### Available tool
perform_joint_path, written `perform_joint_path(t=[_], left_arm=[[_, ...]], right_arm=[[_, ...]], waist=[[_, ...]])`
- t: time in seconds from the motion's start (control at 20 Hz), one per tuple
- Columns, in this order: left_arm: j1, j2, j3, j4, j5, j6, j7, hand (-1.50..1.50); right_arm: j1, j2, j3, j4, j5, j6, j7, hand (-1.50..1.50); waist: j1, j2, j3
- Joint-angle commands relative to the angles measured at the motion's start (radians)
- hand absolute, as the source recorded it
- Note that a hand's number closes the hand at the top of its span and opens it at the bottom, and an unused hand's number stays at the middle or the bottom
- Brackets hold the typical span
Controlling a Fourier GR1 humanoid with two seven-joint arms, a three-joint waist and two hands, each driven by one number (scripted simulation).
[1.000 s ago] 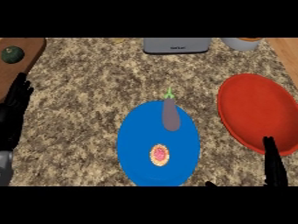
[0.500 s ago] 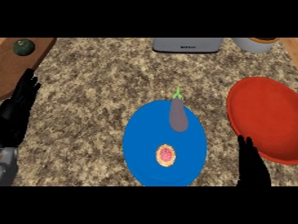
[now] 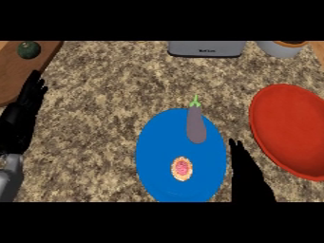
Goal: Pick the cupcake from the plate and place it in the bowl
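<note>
The cupcake (image 3: 182, 168) sits on the blue plate (image 3: 157, 147), toward the plate's six-o'clock side, its pink top ringed with yellow and facing up. On the same plate, at about twelve o'clock from the cupcake, lies a purple eggplant (image 3: 196, 126) with its green stem pointing away over the plate's far rim — the two are apart, not touching.

The red bowl (image 3: 298, 130) rests on the speckled granite counter (image 3: 108, 95) at three o'clock from the plate, just beside it.

The right hand (image 3: 245, 175) comes up from the lower edge at the plate's four-o'clock rim, between plate and bowl, fingers straight and holding nothing; it is near the cupcake but not on it. The left hand (image 3: 20, 118) shows at the view's nine-o'clock edge, open with fingers up, resting.

A wooden cutting board (image 3: 10, 71) lies at ten o'clock with a dark green round item (image 3: 29, 49) on it. At twelve o'clock stands a grey appliance (image 3: 206, 48) — beside it, a pale cup (image 3: 283, 48).
</note>
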Motion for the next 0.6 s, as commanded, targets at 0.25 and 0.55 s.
perform_joint_path(t=[0.25,0.55], left_arm=[[-0.023,-0.025,0.001,0.028,-0.016,0.016,0.017,0.00],[0.012,-0.020,0.011,-0.010,0.002,-0.015,0.020,0.00]], right_arm=[[-0.112,0.014,-0.013,0.145,-0.191,0.136,0.296,-1.50],[-0.259,0.013,-0.038,0.266,-0.086,0.143,0.273,-1.50]], waist=[[-0.010,-0.004,0.000],[-0.006,-0.011,0.001]])
